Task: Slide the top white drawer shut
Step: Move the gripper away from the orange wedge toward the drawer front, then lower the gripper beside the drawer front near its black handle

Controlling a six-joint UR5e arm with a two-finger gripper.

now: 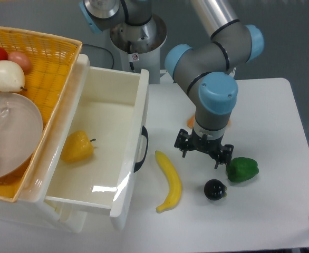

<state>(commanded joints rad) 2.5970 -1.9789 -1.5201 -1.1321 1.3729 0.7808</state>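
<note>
Approach step, by our reading: the top white drawer (99,153) stands pulled far out at the table's left, a yellow pepper (77,146) lying inside, its black handle (141,149) facing the arm. We see the gripper (203,153) hanging fingers spread and empty, well above the tabletop, between the banana (170,180) and the green pepper (242,169), well apart from the drawer front. Next we would bring it left past the banana to that front and push squarely.

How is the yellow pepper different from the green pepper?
The yellow pepper lies inside the open top white drawer; the green pepper lies out on the table. The green pepper sits right beside the gripper; the yellow pepper is far from it. Both are peppers lying on their sides.
</note>
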